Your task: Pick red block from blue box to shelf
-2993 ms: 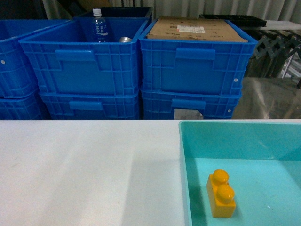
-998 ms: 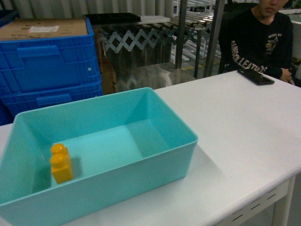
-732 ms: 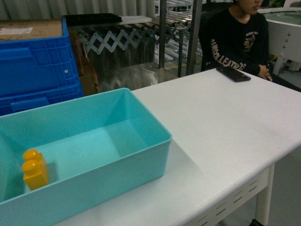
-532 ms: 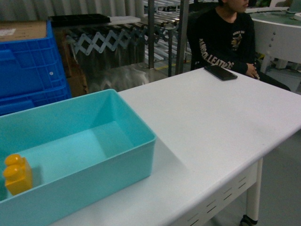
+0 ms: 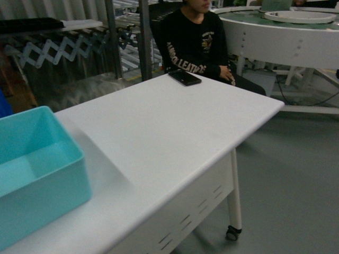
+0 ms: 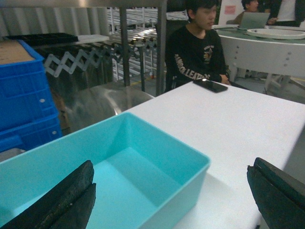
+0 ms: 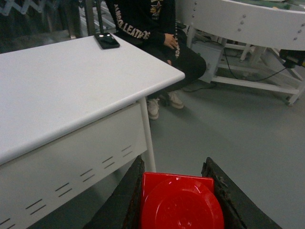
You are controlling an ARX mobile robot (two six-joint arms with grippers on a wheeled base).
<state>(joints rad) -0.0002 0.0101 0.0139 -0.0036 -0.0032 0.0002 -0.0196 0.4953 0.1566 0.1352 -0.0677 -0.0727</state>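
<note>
The red block is clamped between the dark fingers of my right gripper, held in the air over grey floor beside the white table. Only its round stud end shows. The blue box, a pale turquoise tub, sits on the table at the head view's left edge. My left gripper is held open and level, short of the blue box, with nothing between its fingers. Steel posts of the shelf rise behind the table, also visible in the left wrist view. Neither gripper shows in the head view.
A person in black sits at the table's far side, a black phone lying near them. A round white table stands at the right. Dark blue crates are stacked behind the box. The table leg has a castor.
The head view has swung right: the turquoise box slid to the left edge, the yellow brick and blue crates left view, and the floor and round table appeared.
</note>
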